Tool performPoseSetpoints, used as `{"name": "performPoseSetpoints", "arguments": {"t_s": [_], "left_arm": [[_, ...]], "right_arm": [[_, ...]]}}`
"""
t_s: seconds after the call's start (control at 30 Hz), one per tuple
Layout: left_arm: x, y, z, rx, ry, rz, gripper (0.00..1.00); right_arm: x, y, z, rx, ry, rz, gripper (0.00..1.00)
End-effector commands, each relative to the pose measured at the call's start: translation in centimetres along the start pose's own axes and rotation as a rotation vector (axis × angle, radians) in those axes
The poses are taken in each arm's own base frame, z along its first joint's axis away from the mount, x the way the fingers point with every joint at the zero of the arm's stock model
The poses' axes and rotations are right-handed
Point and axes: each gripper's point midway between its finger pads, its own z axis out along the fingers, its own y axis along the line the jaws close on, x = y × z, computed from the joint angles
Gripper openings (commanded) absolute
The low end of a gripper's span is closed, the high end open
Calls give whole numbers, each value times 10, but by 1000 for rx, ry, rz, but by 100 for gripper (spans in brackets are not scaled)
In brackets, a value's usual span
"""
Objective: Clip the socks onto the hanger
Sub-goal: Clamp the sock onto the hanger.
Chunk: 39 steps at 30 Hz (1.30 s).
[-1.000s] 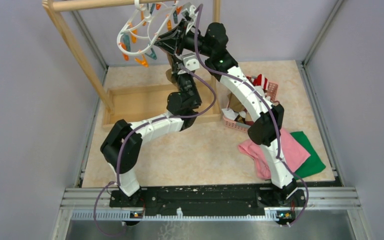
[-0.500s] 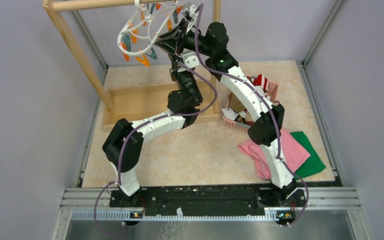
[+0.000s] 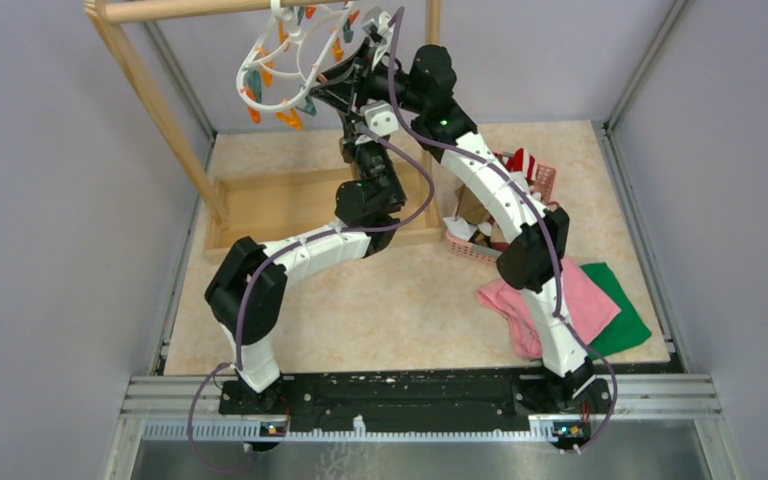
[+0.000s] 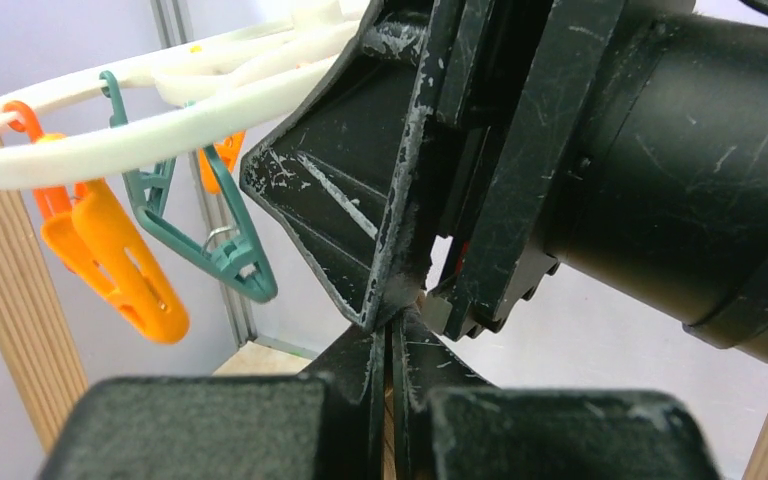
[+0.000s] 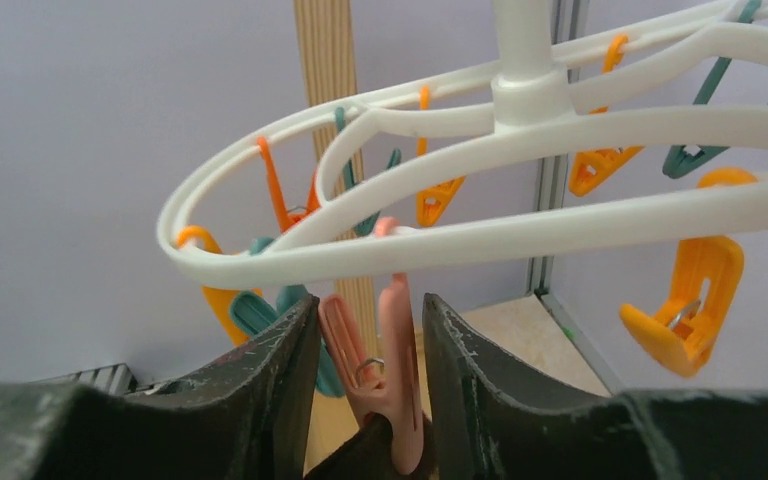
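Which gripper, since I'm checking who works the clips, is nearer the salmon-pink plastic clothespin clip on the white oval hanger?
Right. The right gripper straddles the salmon-pink clip, its fingers either side; the left gripper, shut, sits just below the right one.

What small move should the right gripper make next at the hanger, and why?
Probably open the right gripper further to let go of the pink clip. Its fingers flank that clip under the hanger, and the clip's tips are closing on the brown sock, so it only needs letting go. The left gripper sits shut close by; what it holds, if anything, is hidden.
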Motion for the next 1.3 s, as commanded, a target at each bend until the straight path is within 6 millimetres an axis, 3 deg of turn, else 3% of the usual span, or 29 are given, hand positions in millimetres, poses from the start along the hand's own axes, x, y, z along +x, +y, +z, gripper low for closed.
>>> {"name": "performPoseSetpoints", "arguments": {"t_s": [0.0, 0.23, 0.3, 0.43, 0.53, 0.57, 0.6, 0.7, 0.9, 1.1, 1.27], "left_arm": [[-19, 6, 4, -35, -29, -92, 0], [-19, 6, 4, -33, -24, -95, 4], [-19, 4, 4, -24, -20, -97, 20], [-22, 1, 0, 0, -19, -112, 44], [-27, -1, -5, 28, -21, -137, 52], [-27, -3, -8, 44, -20, -146, 55], [-28, -4, -10, 62, -19, -157, 59], [-27, -12, -22, 143, 0, -174, 67], [-12, -37, -57, 419, 79, -232, 79], [-2, -43, -102, 683, 113, -279, 86], [15, -54, -165, 1025, 173, -264, 88]], "right_arm": [[-20, 8, -10, -6, 3, -2, 43], [-25, 11, -12, -8, 7, -15, 60], [-28, 12, -14, -6, 9, -20, 65], [-33, 10, -20, -1, 22, -33, 74], [-38, 11, -28, -15, 36, -55, 80], [-35, 10, -31, -12, 58, -49, 95], [-34, 9, -35, -12, 73, -50, 98], [-35, 8, -46, -12, 111, -64, 99], [-40, -2, -78, 23, 185, -87, 98], [-42, -5, -113, 31, 262, -103, 99], [-31, -3, -148, 54, 379, -133, 99]]}}
